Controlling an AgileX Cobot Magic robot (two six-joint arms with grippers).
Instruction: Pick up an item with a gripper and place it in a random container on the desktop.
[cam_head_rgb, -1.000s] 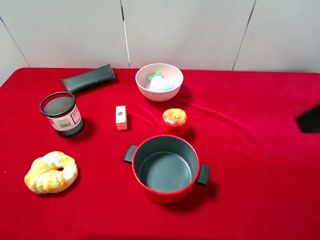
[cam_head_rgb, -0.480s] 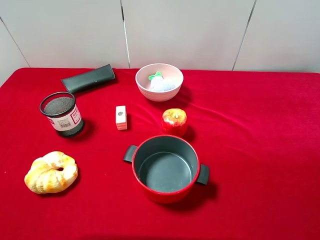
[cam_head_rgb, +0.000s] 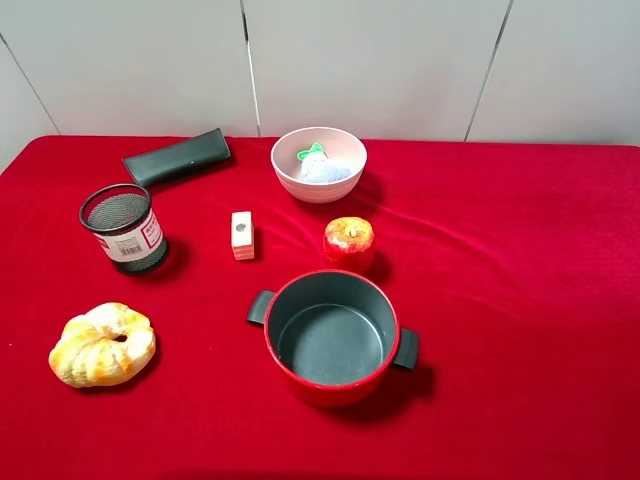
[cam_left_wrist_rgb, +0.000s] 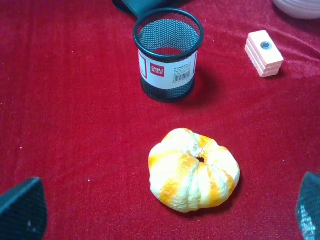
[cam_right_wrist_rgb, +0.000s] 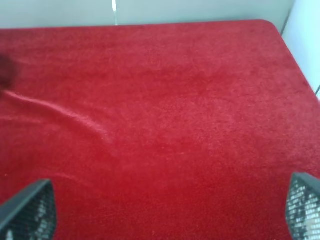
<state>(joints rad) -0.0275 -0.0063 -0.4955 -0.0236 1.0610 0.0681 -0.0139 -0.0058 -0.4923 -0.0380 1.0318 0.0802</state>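
Observation:
The pale blue plush toy with its green bow lies inside the pink-white bowl at the back middle of the red desktop. Neither arm shows in the high view. In the left wrist view my left gripper is open, its fingertips wide apart at the frame corners, above a small pumpkin. In the right wrist view my right gripper is open and empty over bare red cloth.
A red two-handled pot stands front middle, a red apple behind it. A black mesh cup, a small pink-white block, a dark case and the pumpkin lie on the left.
The right arm, seen as a dark shape at the right edge one second ago, has left the high view. The toy stays in the bowl.

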